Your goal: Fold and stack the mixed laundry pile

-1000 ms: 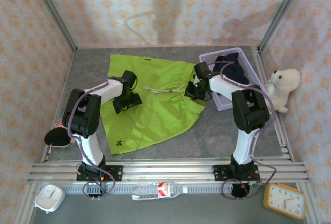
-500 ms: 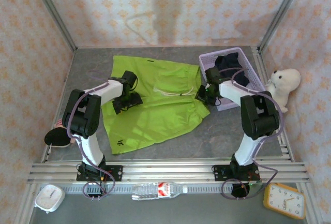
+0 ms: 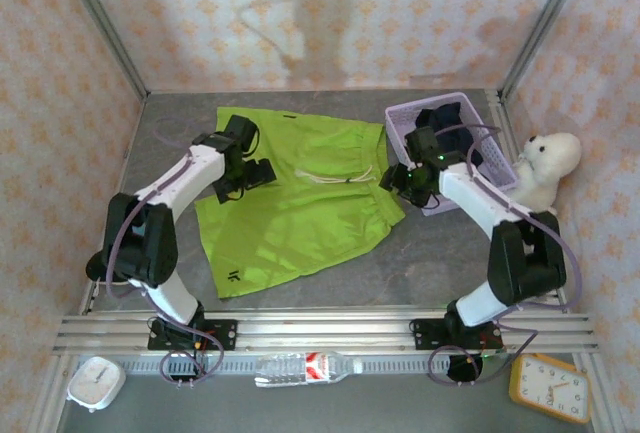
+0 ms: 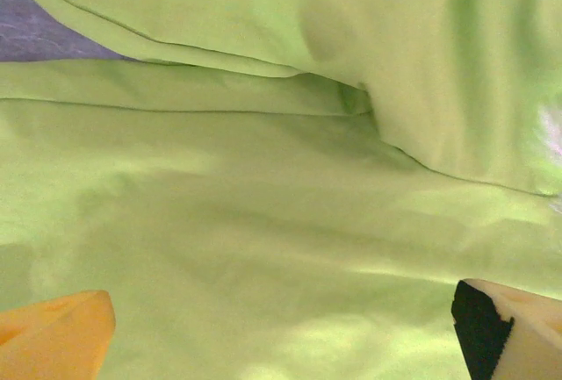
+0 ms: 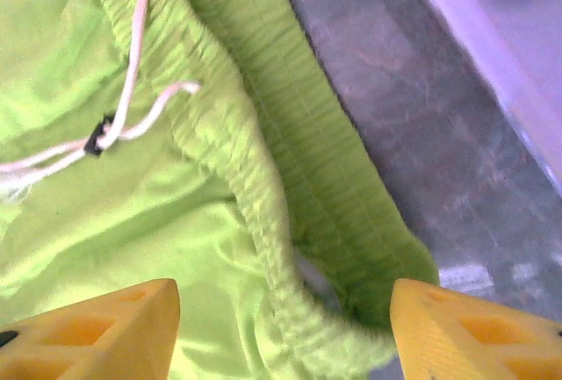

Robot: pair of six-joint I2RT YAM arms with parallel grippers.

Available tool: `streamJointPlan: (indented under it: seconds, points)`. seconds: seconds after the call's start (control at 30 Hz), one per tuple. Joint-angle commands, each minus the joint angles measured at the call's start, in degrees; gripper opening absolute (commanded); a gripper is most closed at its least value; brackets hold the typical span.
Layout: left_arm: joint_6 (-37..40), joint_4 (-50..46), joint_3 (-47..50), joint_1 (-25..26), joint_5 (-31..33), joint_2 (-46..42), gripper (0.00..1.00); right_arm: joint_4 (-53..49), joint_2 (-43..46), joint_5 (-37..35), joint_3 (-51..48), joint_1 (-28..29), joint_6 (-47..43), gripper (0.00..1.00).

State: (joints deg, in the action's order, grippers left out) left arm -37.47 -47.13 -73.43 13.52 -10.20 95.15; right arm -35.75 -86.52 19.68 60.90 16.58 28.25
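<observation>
Top view: green garment (image 3: 300,203) lies spread mid-frame; navy garment (image 3: 455,133) sits in the basket (image 3: 400,113), upper right. Left gripper (image 3: 245,178) is over the green's upper left, right gripper (image 3: 398,181) at its right edge.
Left wrist: jaws wide apart, holding nothing, green cloth beneath.
Right wrist: jaws parted, holding nothing, waistband (image 5: 263,187) between them.

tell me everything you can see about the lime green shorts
The lime-green shorts are plain soft cloth, spread mostly flat on the grey table. They show some creases and an overlapping fold under the left end effector, which is open just over them. The gathered elastic waistband faces the lavender basket and carries a white drawstring. A small dark mark sits near one leg hem. The right end effector stands open over the waistband's corner, gripping nothing.
</observation>
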Motion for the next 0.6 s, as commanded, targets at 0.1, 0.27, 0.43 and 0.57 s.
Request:
streamJointPlan:
  seconds: [0.1, 0.27, 0.43, 0.57]
  points:
    - [-0.10, -4.36, 5.95, 0.22, -0.83, -7.29, 1.00, -0.59, 2.64, -3.86, -6.55, 4.31, 6.03, 0.69]
    - [-2.26, -4.89, 14.00, 0.28, -2.74, -13.33, 1.00, 7.50, -0.32, -3.83, -10.65, 5.14, 11.93, 0.70]
    - [-7.87, -4.89, 24.70, 0.72, -5.81, -21.45, 0.99, 12.10, -4.63, -7.71, -9.89, 5.34, 14.21, 0.66]
    - [-11.38, -7.56, 30.76, 1.85, -6.58, -28.49, 0.98, 14.55, -5.23, -9.24, -10.17, 5.67, 14.81, 0.37]
